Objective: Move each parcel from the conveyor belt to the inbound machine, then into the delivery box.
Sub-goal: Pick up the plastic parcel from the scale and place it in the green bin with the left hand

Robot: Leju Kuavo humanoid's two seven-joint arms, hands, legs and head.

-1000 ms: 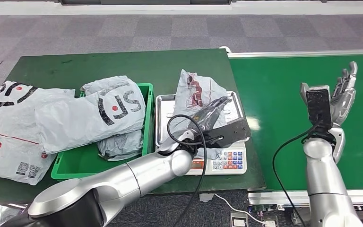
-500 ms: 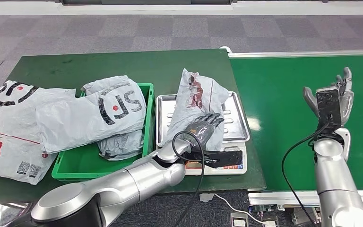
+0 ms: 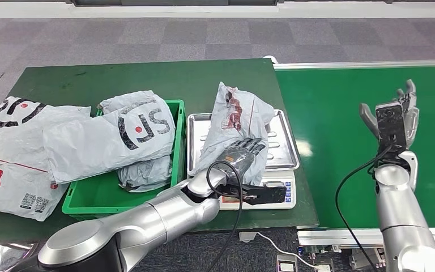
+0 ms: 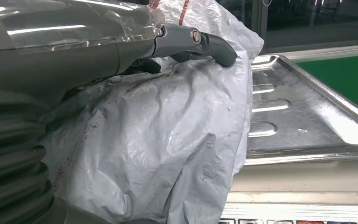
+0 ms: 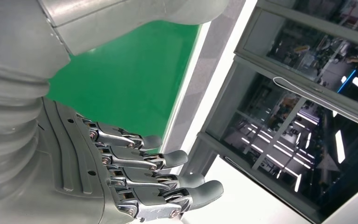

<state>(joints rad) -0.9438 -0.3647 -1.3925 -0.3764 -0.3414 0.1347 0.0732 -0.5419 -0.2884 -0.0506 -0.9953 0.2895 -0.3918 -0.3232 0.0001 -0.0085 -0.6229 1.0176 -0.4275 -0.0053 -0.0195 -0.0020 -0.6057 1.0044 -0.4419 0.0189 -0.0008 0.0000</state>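
Observation:
A crumpled grey parcel (image 3: 238,116) with a red print lies on the steel tray (image 3: 286,148) of the weighing scale (image 3: 274,194). My left hand (image 3: 241,154) presses on the parcel's near end. In the left wrist view a finger (image 4: 200,42) presses over the top of the parcel (image 4: 168,140), which bunches into the palm above the tray (image 4: 298,116); the other fingers are hidden. My right hand (image 3: 393,116) is raised over the green conveyor belt (image 3: 340,113), fingers spread (image 5: 135,177) and holding nothing.
A green bin (image 3: 96,195) left of the scale holds grey parcels (image 3: 119,130). A large white parcel (image 3: 11,153) lies on the dark green table at the far left. The scale keypad sits at the table's near edge.
My left hand has drawn back toward the tray's near edge and come down on the parcel, which now bunches up. My right hand has shifted slightly lower and stays spread.

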